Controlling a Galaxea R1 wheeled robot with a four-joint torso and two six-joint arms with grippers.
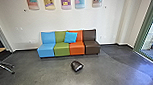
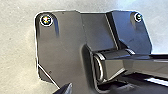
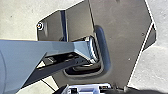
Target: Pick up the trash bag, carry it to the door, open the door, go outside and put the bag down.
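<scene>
In the head view the black trash bag (image 1: 75, 65) lies on the grey floor in front of the sofa, a pale patch on its lower side. A green-framed glass door or window (image 1: 150, 29) stands at the far right, with a bright area behind it. Part of my left gripper (image 2: 64, 89) appears as a dark pointed shape in the left wrist view. In the right wrist view, part of my right gripper (image 3: 86, 89) shows pale and dark. Nothing is seen held by either one.
Behind the bag, a low sofa (image 1: 61, 50) in blue, green, orange and brown stands against the white wall, with a blue pillow (image 1: 71, 37) on it. At the left are a chair base (image 1: 6, 66) and a dark opening. Colourful panels (image 1: 65, 2) hang above.
</scene>
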